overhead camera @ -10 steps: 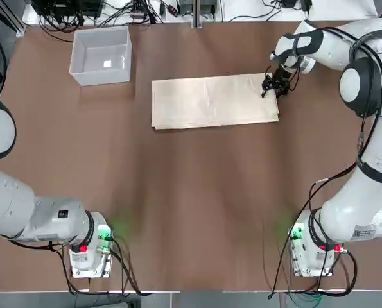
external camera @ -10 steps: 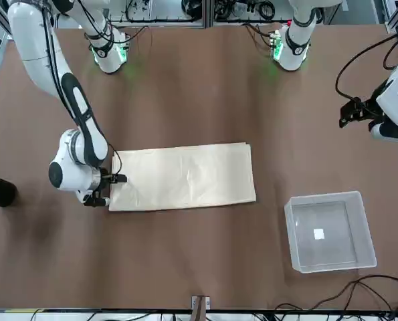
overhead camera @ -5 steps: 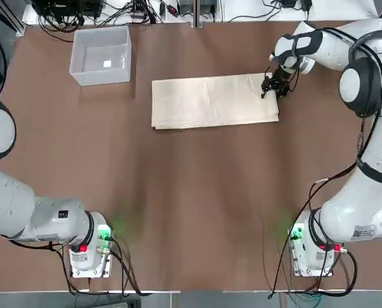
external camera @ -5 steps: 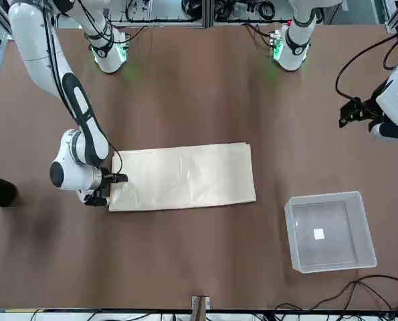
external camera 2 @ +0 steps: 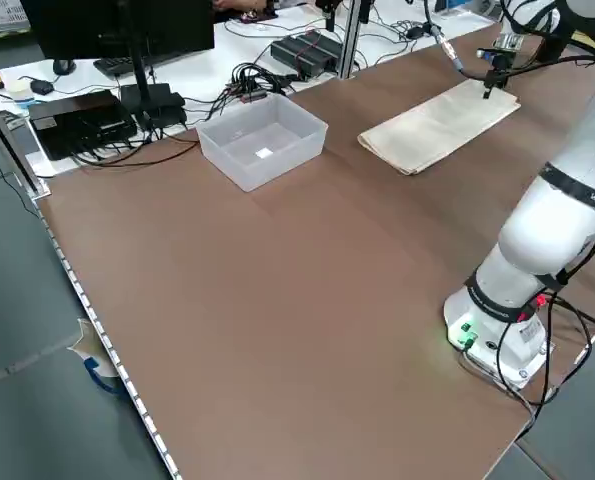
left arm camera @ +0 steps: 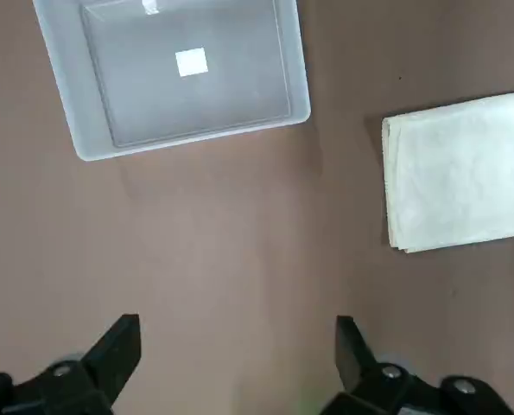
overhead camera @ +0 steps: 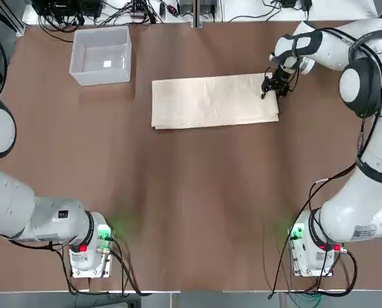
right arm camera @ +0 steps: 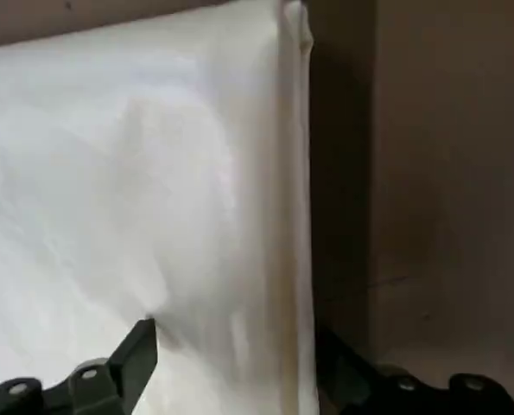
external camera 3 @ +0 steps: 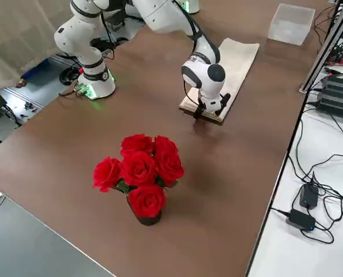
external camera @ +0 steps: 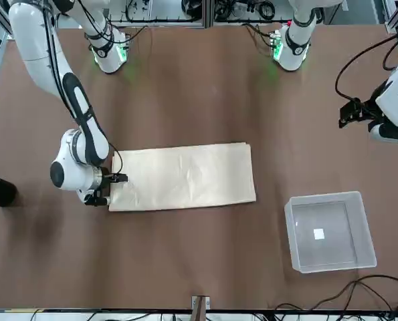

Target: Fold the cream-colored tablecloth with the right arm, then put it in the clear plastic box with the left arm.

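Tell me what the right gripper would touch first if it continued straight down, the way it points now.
Most likely the cream-colored tablecloth: the right gripper points down at the cloth's end, one finger over the fabric, the other past its edge, so that one might meet the table instead.

place: robotics lab | cues: two arms bolted to brown table (overhead camera: 197, 205), cables (external camera 3: 327, 167), monitor (external camera 2: 117, 25), aluminium frame

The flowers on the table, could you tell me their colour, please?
Red roses, seen best in the right side view.
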You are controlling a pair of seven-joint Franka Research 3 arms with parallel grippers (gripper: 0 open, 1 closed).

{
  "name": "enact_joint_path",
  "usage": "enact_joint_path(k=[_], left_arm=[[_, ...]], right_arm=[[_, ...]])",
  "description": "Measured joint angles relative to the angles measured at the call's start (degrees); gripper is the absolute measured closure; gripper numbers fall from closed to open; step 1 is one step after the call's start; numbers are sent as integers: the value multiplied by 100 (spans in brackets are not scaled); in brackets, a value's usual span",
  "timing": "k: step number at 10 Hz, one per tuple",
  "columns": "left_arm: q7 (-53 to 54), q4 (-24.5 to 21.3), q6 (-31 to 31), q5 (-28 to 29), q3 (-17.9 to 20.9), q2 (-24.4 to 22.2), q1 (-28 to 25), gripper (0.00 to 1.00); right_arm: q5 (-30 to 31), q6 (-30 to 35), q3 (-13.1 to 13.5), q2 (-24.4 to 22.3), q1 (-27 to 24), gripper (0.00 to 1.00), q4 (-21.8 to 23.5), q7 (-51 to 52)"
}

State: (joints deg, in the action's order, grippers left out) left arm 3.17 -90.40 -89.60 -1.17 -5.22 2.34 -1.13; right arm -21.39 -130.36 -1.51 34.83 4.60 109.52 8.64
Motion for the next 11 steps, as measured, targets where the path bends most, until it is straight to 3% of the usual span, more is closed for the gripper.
enact_joint_path(k=[2, 8, 10, 11], left_arm=[[0, 0, 0, 0, 0, 0, 0, 1], [0, 0, 0, 0, -2, 0, 0, 1], [0, 0, 0, 0, -3, 1, 0, 1], [0, 0, 0, 0, -5, 1, 1, 1]], right_arm=[[0, 0, 2, 0, 0, 21, 1, 0], [-55, 4, -53, -48, 22, 64, 5, 0], [-74, 4, -63, -54, 24, 70, 5, 0], [-84, 6, -76, -66, 31, 78, 6, 0]])
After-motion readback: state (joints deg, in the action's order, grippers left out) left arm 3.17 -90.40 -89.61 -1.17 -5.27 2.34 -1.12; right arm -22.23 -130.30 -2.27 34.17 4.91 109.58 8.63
